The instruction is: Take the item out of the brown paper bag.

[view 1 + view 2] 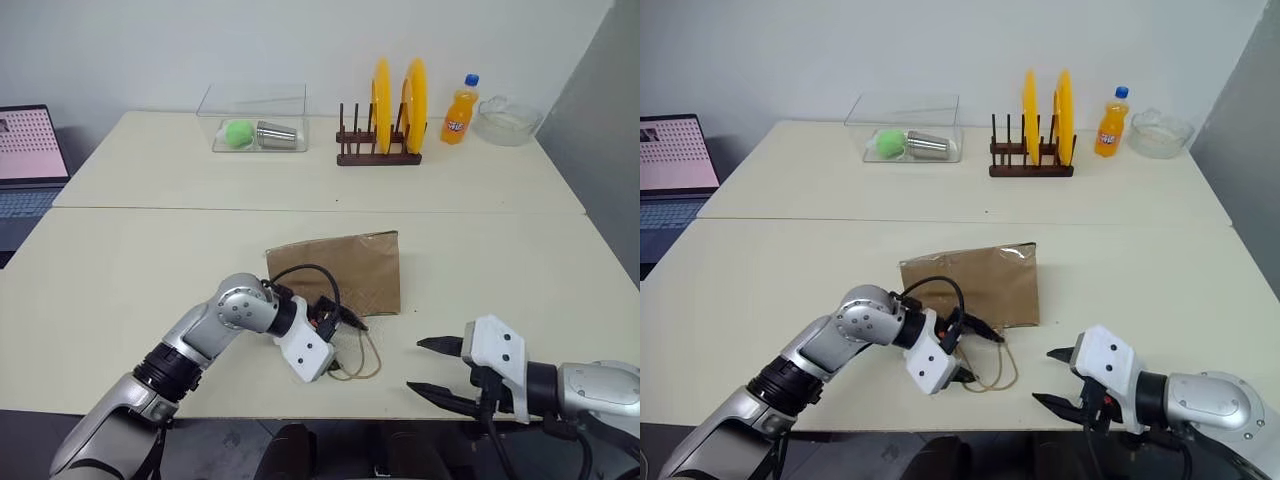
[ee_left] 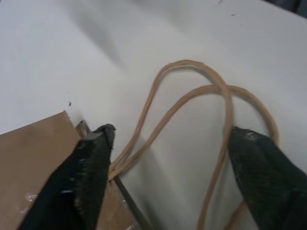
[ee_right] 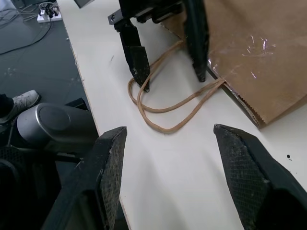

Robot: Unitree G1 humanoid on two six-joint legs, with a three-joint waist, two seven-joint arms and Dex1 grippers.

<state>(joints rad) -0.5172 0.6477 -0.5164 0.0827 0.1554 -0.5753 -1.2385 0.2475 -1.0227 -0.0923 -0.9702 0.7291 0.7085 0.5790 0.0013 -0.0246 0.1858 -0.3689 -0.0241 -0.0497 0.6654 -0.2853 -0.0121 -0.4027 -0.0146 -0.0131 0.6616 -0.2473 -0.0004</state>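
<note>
Bag (image 1: 345,270) is lying flat on the worktop (image 1: 150,270), mouth toward the robot, string handles (image 3: 165,108) trailing at the near edge; the bottle is standing at the back, right of the dish rack. Left gripper (image 3: 168,72) is hovering released, fingers straddling the handles at the mouth. Right gripper (image 1: 430,368) is waiting released nearby. Best pinching the mouth's upper lip, not strings, so the other gripper can enter.

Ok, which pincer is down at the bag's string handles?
The left pincer: its fingers straddle the string handles at the brown paper bag; the right pincer hovers apart.
</note>
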